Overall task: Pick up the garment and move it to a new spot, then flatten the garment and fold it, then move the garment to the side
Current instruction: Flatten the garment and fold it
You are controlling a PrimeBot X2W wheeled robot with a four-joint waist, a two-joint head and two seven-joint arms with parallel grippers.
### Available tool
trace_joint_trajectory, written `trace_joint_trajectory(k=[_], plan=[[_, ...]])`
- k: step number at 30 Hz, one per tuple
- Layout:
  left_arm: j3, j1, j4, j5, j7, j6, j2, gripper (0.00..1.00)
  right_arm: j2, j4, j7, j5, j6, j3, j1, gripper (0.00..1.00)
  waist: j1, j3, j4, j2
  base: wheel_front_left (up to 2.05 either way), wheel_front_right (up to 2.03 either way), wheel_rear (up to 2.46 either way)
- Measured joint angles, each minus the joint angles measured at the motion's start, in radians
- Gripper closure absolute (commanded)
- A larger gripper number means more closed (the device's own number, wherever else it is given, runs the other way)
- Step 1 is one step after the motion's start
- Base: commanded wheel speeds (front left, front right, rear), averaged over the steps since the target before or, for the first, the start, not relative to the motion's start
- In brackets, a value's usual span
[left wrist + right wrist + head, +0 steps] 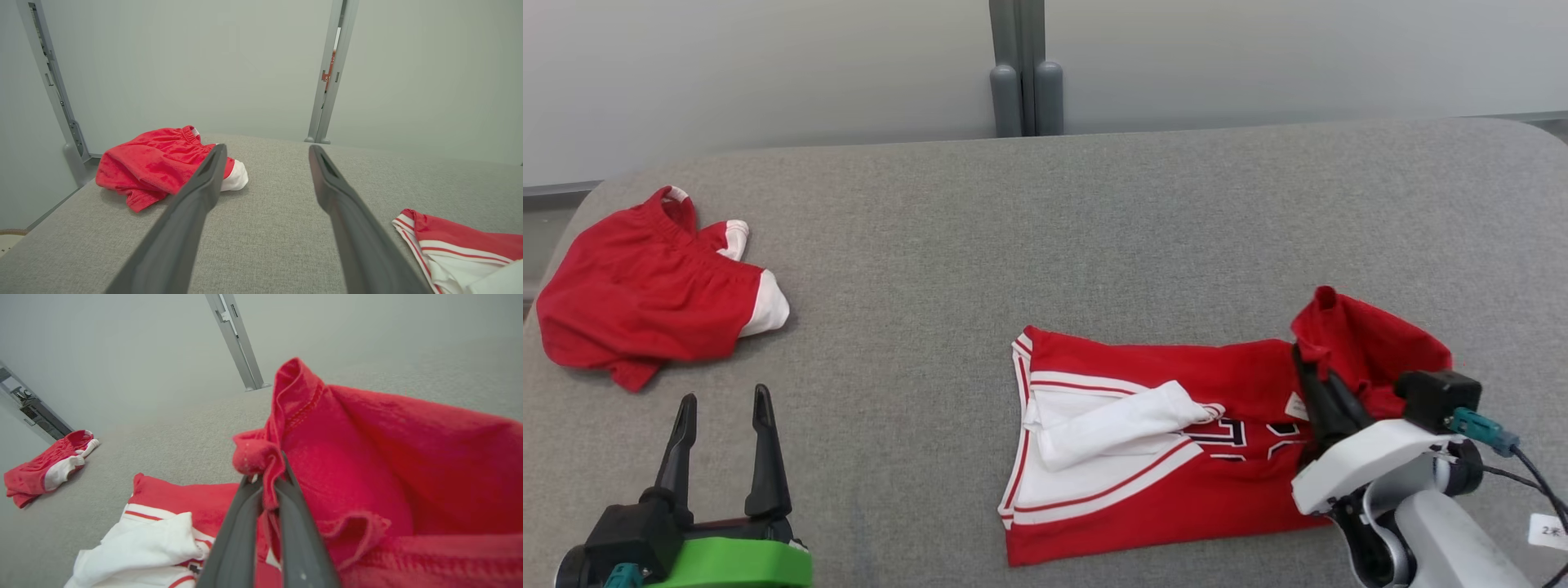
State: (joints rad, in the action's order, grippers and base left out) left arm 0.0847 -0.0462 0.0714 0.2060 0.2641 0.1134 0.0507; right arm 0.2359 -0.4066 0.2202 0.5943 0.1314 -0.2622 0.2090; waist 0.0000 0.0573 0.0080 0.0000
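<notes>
The garment (1176,441) is a red and white jersey with dark numbers, spread on the grey table (1094,229) right of centre. Its right end is lifted into a raised red fold (1372,343). My right gripper (1311,367) is shut on the hem of that fold, and the right wrist view shows the red cloth (265,469) pinched between the dark fingers (241,522). A white sleeve (1111,425) lies across the jersey's left part. My left gripper (723,404) stands open above bare table at the lower left, fingers (196,204) wide apart, holding nothing.
A second red and white garment (645,286) lies crumpled at the table's far left corner, seen too as a red heap (159,163) beyond my left fingers. A grey post (1025,73) and pale wall stand behind the table. Cables (1527,474) hang off the right wrist.
</notes>
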Motion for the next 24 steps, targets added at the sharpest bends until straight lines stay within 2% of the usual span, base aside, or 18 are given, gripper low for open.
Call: trace_joint_trajectory(k=[7, 12, 23, 24], plan=[[-0.003, 0.001, 0.011, 0.000, 0.000, 0.000, 0.000, 0.00, -0.080, 0.079, -0.041, -0.013, 0.000, -0.114, 0.006, 1.00, 0.0000, 0.005, 0.028, 0.0000, 0.00, 0.00, 0.00], [-0.020, 0.003, 0.018, 0.003, 0.000, 0.000, 0.000, 0.00, -0.127, 0.090, -0.058, -0.018, 0.000, -0.194, 0.023, 1.00, 0.0000, 0.009, 0.051, 0.0000, 0.00, 0.00, 0.00], [-0.050, 0.022, 0.040, 0.021, 0.000, 0.000, 0.000, 0.00, -0.181, -0.015, -0.049, 0.009, 0.000, -0.301, 0.086, 1.00, 0.0000, 0.017, 0.102, 0.0000, 0.00, 0.00, 0.00], [-0.051, 0.022, 0.042, 0.022, 0.000, 0.000, 0.000, 0.00, -0.181, -0.028, -0.043, 0.010, 0.000, -0.306, 0.086, 0.90, 0.0000, 0.017, 0.105, 0.0000, 0.00, 0.00, 0.00]])
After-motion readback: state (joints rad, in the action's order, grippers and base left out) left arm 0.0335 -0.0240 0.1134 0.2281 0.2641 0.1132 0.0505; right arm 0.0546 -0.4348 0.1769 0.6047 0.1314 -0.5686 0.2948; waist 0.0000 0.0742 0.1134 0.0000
